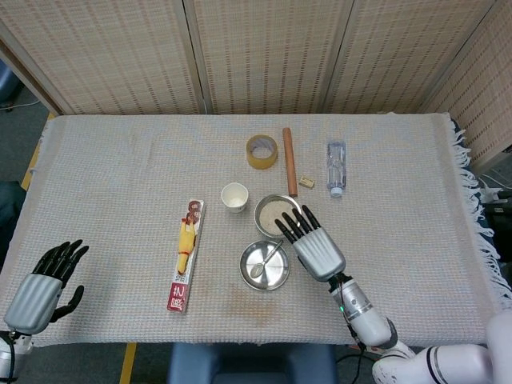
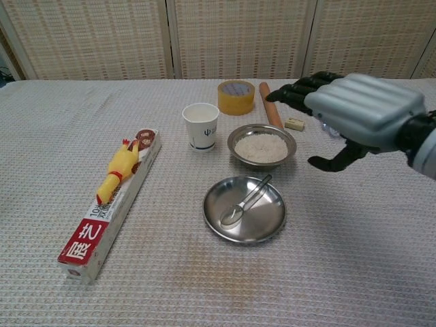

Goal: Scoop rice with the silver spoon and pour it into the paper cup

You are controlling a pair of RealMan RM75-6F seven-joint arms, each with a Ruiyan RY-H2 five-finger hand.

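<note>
From my remote station I see the silver spoon (image 2: 246,203) lying in a shallow, shiny metal dish (image 2: 218,230), its oval bowl toward the near left and its slim handle leaning on the dish's far-right rim. My right hand (image 2: 361,109), grey-shelled with black fingers, hangs above the table to the right of the spoon, fingers spread and holding nothing. Just beyond the dish sits a round steel bowl (image 2: 240,152) heaped with pale, grainy rice (image 2: 262,145). To the left of that bowl stands the small white paper cup (image 2: 201,126), upright, mouth open. My left hand (image 1: 44,279) hovers over the near-left edge of the table, well apart from everything, fingers loose and apart, empty. Farther back I see a yellowish roll of tape (image 2: 236,96), a brown wooden cylinder (image 2: 268,102) and a clear plastic bottle (image 1: 335,167) lying on its side. A long red-and-white box (image 2: 112,204) bearing a yellow rubber chicken (image 2: 116,169) lies to the left on the coarse, woven beige cloth (image 2: 54,129).
</note>
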